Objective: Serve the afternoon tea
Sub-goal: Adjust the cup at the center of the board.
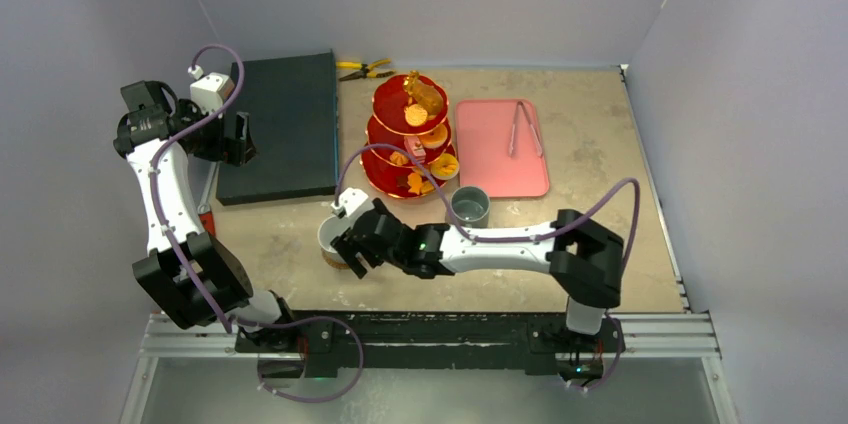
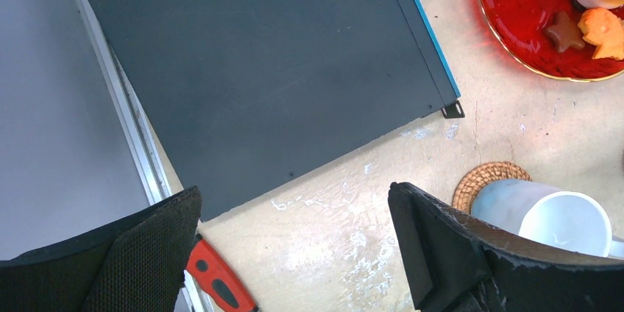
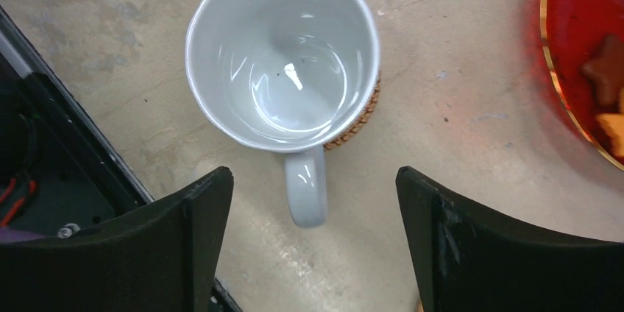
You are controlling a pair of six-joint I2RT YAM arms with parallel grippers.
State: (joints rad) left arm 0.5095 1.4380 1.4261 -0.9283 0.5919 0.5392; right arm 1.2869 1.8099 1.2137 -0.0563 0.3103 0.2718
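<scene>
Peeking around the white mug

We catch only a sliver of the wicker coaster (image 3: 362, 115) under the white mug (image 3: 283, 54), and from above the right tool (image 1: 345, 252) covers half that mug. The red stand (image 3: 589, 40) runs off the wrist view's right edge; overhead, its biscuits (image 1: 420, 114) are too small to name.

The left arm (image 1: 158, 194) and right arm (image 1: 500, 240) share one build: slim white links between chunky black joint housings, each trailed by a looping purple cable (image 1: 215, 47). The left end effector (image 2: 294, 205) and right end effector (image 3: 313, 176) each carry two broad black fingers (image 3: 471, 246) — matte, lightly scuffed at the edges.
</scene>
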